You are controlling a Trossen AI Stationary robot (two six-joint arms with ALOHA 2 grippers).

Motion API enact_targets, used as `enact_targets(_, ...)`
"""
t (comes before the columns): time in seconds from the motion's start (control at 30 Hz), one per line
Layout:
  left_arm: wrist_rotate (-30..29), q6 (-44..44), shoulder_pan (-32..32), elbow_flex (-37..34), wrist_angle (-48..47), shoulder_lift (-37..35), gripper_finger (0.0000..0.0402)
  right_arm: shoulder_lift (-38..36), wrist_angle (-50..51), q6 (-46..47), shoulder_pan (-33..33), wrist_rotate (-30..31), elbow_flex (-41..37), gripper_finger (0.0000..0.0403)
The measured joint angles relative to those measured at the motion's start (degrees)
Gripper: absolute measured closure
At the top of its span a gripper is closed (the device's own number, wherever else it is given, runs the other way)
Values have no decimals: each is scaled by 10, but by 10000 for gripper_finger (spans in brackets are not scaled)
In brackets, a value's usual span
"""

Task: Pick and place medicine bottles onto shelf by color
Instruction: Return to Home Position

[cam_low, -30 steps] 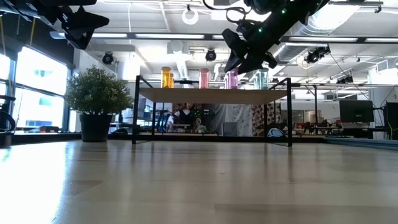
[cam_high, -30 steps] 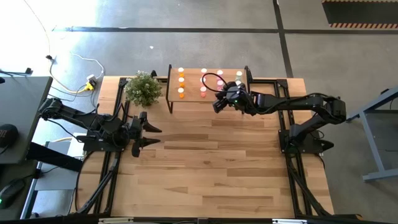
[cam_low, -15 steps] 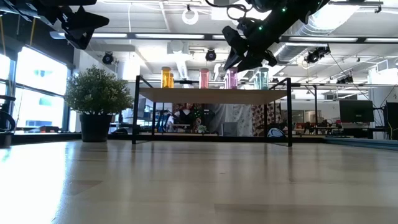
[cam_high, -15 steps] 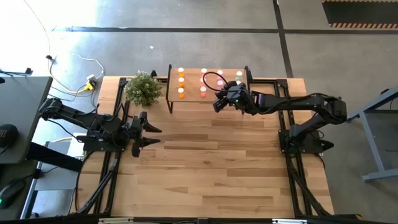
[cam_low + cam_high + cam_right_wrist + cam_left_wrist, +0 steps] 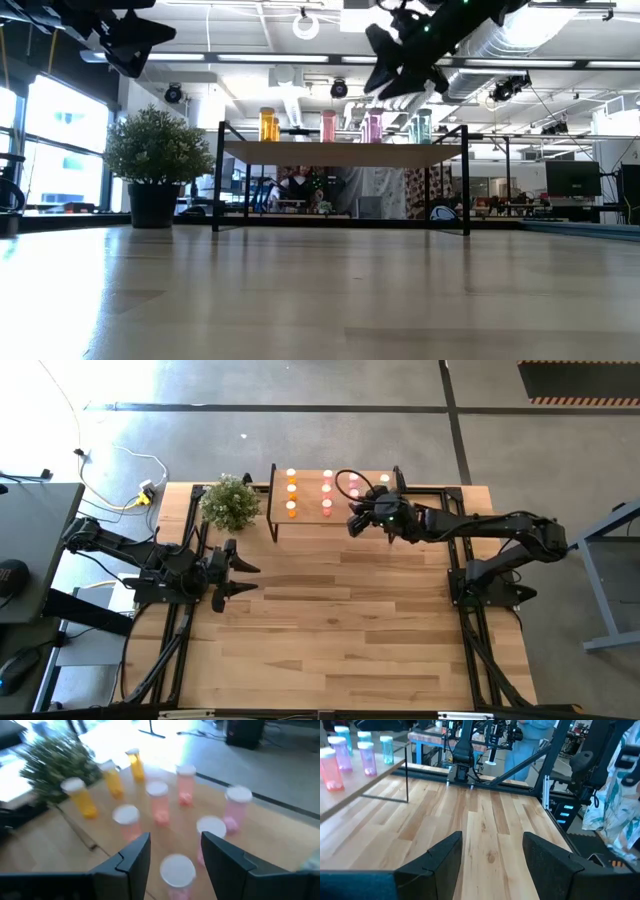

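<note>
The medicine bottles stand upright on their bases on the shelf, sorted in rows: orange, light pink, deep pink and pale green. In the low view they show on the shelf top. My right gripper hovers open above the shelf's near right part, clear of the caps. Its wrist view looks down on a white cap between the fingers, with nothing held. My left gripper waits open over the table's left side.
A green potted plant stands on the table just left of the shelf. The wooden tabletop stretches bare in front of the shelf. A person in a light blue top stands beyond the table in the left wrist view.
My right gripper has risen a little above the bottle caps. It has stayed open and empty. The bottles have kept their places.
</note>
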State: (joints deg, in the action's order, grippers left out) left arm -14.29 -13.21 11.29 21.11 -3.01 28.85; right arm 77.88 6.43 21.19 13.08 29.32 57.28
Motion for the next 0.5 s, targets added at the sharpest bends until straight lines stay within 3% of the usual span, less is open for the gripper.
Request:
enact_targets(0.33,0,61,0,0,7,-54,202,-103,0,-120,-35,-133,0,235)
enact_targets(0.5,-10,89,0,-7,-32,-90,202,-137,29,-195,-102,-139,0,235)
